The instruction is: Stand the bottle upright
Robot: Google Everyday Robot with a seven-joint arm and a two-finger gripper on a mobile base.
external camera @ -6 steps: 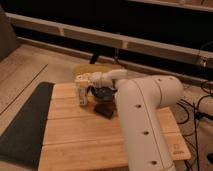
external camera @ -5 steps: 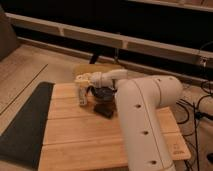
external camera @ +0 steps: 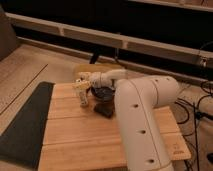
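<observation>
Well, nearest us the arm's big white link [external camera: 142, 125] rises over the wooden table [external camera: 75, 137], dark mat [external camera: 25, 120] at 9 o'clock, and past the flat brown block [external camera: 104, 109] the bottle [external camera: 82, 96] sits on the boards approx. 11 o'clock from centre. It's slim, plain, cream-white, long axis near vertical, its top meeting the gripper [external camera: 82, 81], which hangs at the bottle's 12 o'clock, just beside the dark bowl [external camera: 102, 93]. We can't tell if the gripper is clamped on it or free; we judge the next move turns on that vertical line, tool over bottle.
</observation>
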